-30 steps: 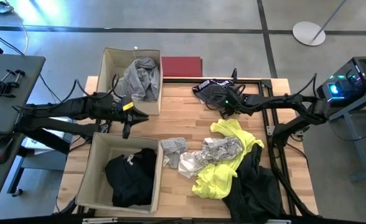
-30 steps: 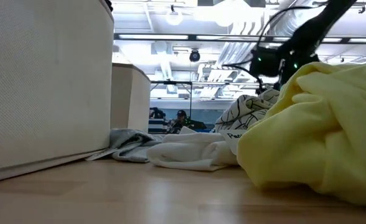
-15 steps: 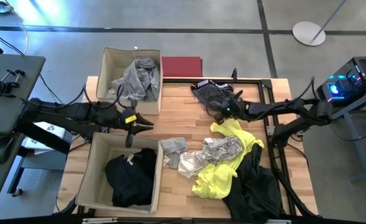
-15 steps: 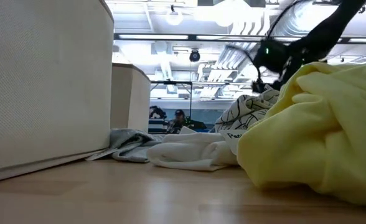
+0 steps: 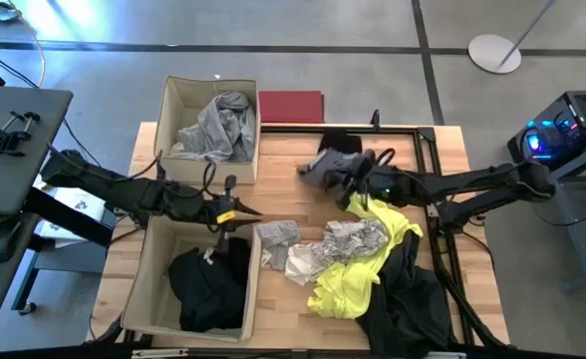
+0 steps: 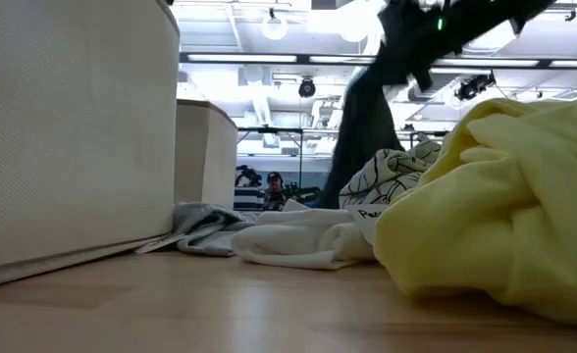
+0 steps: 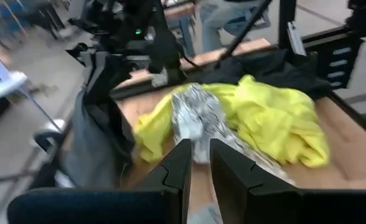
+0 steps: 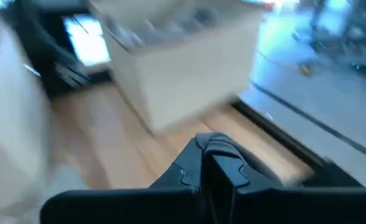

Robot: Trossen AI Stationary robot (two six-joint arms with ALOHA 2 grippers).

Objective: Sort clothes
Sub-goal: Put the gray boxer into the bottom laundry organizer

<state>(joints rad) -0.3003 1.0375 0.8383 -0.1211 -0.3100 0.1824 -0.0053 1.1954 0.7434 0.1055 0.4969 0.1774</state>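
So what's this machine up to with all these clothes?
It is sorting laundry into two beige boxes. The right gripper has its fingers shut on a dark garment and holds it up off the table, so it hangs in the air. The left gripper, fingers nearly closed and holding nothing, sits between the boxes near the pile. One box holds a grey garment, the other a black one. A neon yellow garment and others remain unsorted.
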